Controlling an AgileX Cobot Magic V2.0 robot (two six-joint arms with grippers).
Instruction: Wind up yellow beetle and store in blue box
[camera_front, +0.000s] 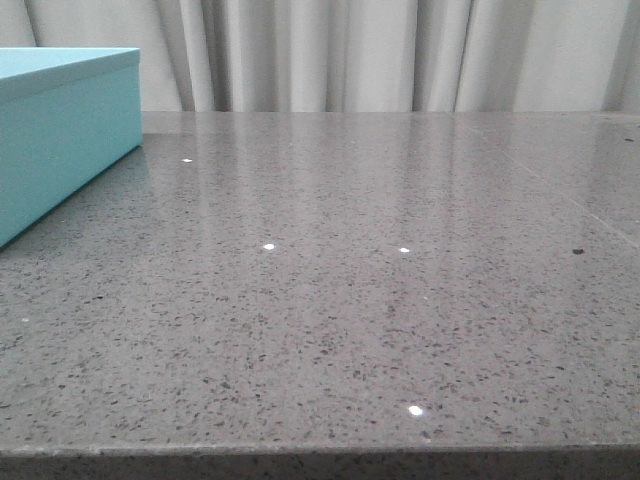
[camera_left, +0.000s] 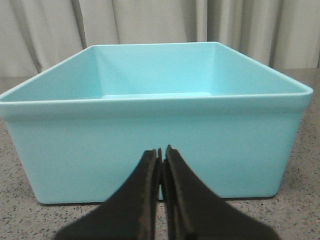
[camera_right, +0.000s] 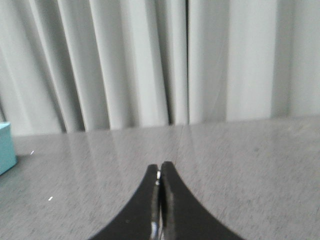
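the beetle shows in none of the three views, so where it sits cannot be told. the box (camera_front: 60, 130) stands at the far left of the table (camera_front: 350, 300) in the front view, cut off by the picture's left edge, its long side running back toward the curtain (camera_front: 400, 50). from the left wrist view the box (camera_left: 155, 140) is open-topped with a rolled rim, its near wall square-on, and the part of its floor that shows is bare.

the left gripper (camera_left: 161, 152) sits low just before that near wall, below the rim, fingers (camera_left: 146, 180) pressed together with only a hairline gap and nothing between them. the right gripper (camera_right: 159, 170) hangs over bare speckled stone, fingers (camera_right: 172, 200) likewise closed and holding nothing; one corner of the box (camera_right: 5, 147) shows well off to its side.

the table's front edge runs across the bottom of the front view, and its far edge meets the curtain. a faint seam in the stone runs away from the right gripper.
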